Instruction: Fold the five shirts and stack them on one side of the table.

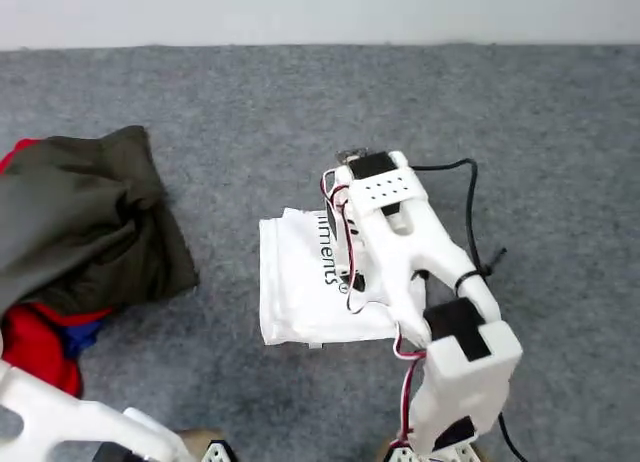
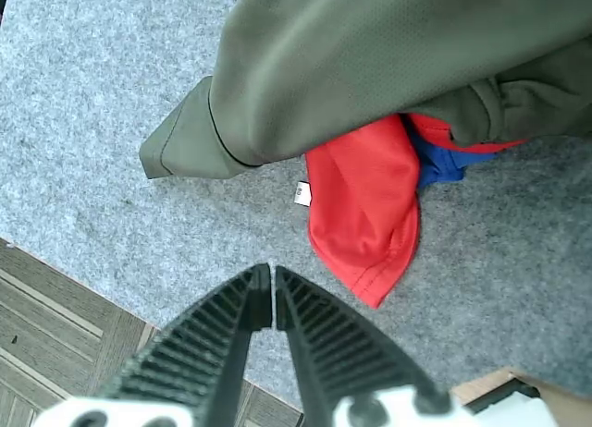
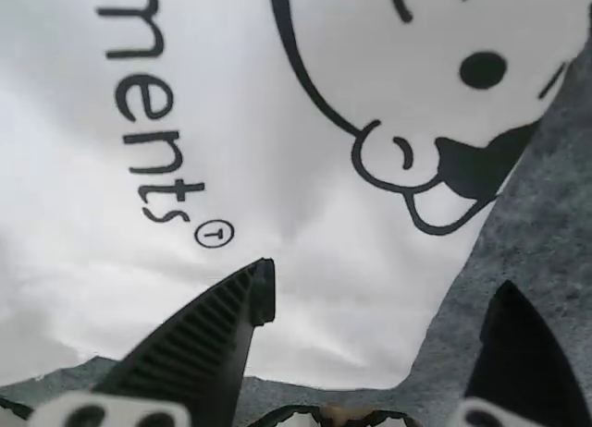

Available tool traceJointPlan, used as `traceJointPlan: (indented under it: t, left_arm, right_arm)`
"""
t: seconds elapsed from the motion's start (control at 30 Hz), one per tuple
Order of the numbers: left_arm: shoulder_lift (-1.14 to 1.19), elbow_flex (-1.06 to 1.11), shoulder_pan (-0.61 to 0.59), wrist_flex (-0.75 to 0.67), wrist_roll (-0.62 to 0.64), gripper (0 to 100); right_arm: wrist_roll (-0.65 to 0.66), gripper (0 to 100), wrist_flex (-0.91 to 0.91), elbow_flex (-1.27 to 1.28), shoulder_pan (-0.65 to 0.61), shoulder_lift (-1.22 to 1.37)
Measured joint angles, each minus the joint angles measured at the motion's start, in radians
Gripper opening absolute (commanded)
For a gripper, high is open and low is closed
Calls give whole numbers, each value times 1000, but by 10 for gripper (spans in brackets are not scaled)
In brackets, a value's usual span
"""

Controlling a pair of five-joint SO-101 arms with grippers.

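Grey felt covers the desk [image 1: 250,102]. On the right arm, the right fingers [image 3: 199,339] are spread, one over a folded white shirt [image 1: 300,282] lying mid-desk, the other over felt beside its edge. Pressed together and empty, the left fingers [image 2: 227,335] hang above bare felt near a red shirt [image 2: 365,205], which is heaped with a blue shirt [image 2: 444,164] under an olive shirt [image 1: 90,222].

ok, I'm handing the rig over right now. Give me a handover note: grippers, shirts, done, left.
Left gripper: shut, empty, above the grey mat beside the heap.
Right gripper: open, low over the white shirt at its edge.
White shirt lies mid-table and looks folded into a rectangle. Olive shirt is heaped on the left arm's side, over the red shirt and blue shirt, all unfolded.
Done: the white shirt's fold, seemingly.
Left: fold the heaped shirts, stack everything on one side.
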Motion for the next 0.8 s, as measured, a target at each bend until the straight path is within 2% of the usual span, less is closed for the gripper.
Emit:
traceJointPlan:
  t: [0.33,0.63,0.8]
  left_arm:
    - [0,0,0,0,0,14]
    - [0,0,0,0,0,14]
    - [0,0,0,0,0,14]
  right_arm:
    - [-3,346,-20,-2,120,26]
    - [-3,344,-80,17,124,57]
    - [-48,343,-114,23,124,147]
